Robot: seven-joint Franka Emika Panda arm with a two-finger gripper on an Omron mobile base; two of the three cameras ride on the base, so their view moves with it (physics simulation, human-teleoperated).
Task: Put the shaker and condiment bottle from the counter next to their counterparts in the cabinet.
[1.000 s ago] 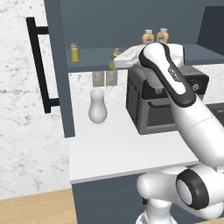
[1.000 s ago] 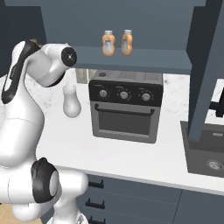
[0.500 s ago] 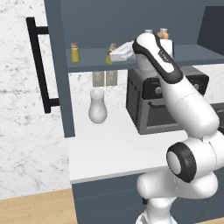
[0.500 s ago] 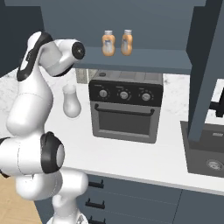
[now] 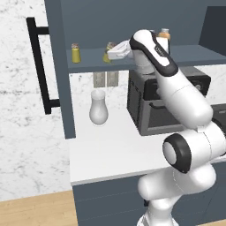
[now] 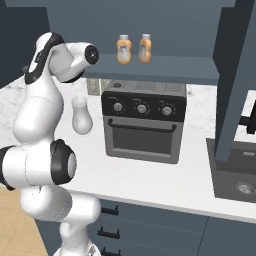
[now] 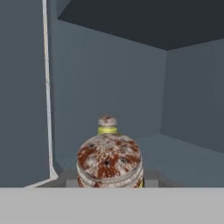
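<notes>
step: we're carrying the shaker (image 7: 110,162) onto the cabinet (image 5: 57,66) shelf, toward its twin.
gripper: in the left base view the gripper (image 5: 110,52) is up at shelf height; jaws closed tight on the shaker, whose speckled cap sits right in front of the hand camera.
shaker: held, its yellow-green body just showing at the fingers, over the front of the shelf and not yet set down, as far as we can judge.
twin shaker: the 2nd shaker (image 7: 107,124) stands upright deeper on the shelf, dead ahead in the hand view; in the left base view it sits toward the shelf's left end (image 5: 76,53).
bottles: 2 orange bottles (image 6: 124,49) stand side by side on the shelf above the oven (image 6: 142,121), so we judge that half done.
how to do it: we'd keep the shaker upright, ease it further in along the current line, stop just beside the twin without knocking it, lower until the base rests flat, then open.
risk: the twin is light and would tip easily; also mind the cabinet side wall on the left.
other: the vase (image 5: 98,107) on the counter (image 5: 110,150) is well below.
</notes>
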